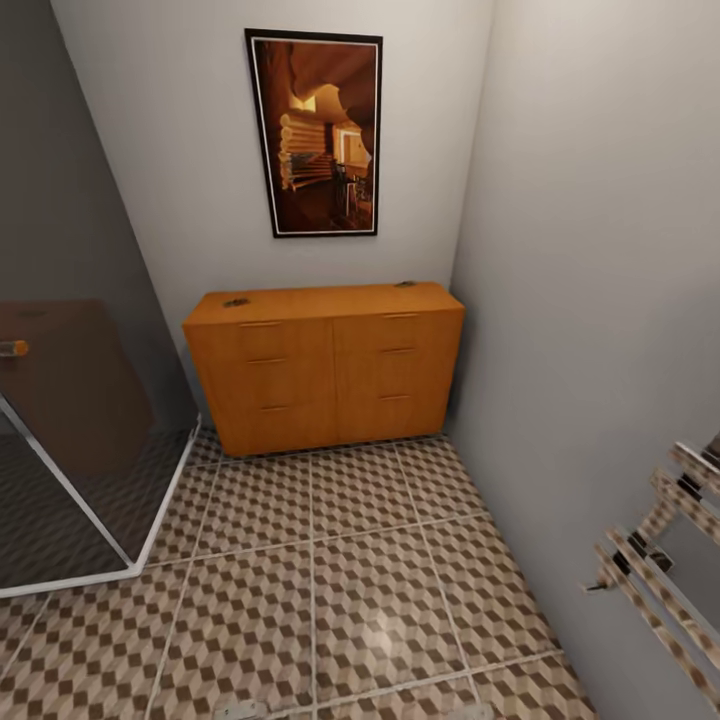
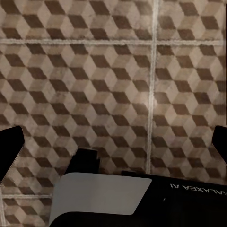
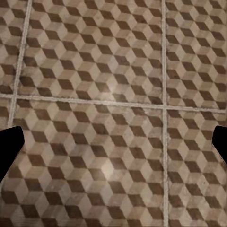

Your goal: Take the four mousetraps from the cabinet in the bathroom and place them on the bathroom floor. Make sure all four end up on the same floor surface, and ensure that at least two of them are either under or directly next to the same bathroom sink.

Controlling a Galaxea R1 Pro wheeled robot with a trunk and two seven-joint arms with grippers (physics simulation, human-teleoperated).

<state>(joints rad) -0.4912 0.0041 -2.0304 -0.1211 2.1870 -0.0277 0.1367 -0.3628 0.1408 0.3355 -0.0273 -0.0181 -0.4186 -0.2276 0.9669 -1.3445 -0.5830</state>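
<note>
The orange-brown cabinet [image 1: 325,370] stands against the far wall with all its drawers closed. Two small mousetraps lie on its flat top, one near the left end [image 1: 236,301] and one at the back right [image 1: 405,284]. The cube-patterned bathroom floor [image 1: 340,580] stretches from the cabinet toward me. The bathroom sink is out of view. My left gripper [image 2: 113,144] hangs open over bare tiles, its dark fingertips [image 2: 10,144] at the picture's sides. My right gripper [image 3: 113,142] is also open above tiles, holding nothing.
A glass shower enclosure [image 1: 70,450] with a white base rim fills the left side. A chrome towel rail [image 1: 660,570] juts from the right wall. A framed picture [image 1: 315,132] hangs above the cabinet. Part of my own body [image 2: 142,198] shows in the left wrist view.
</note>
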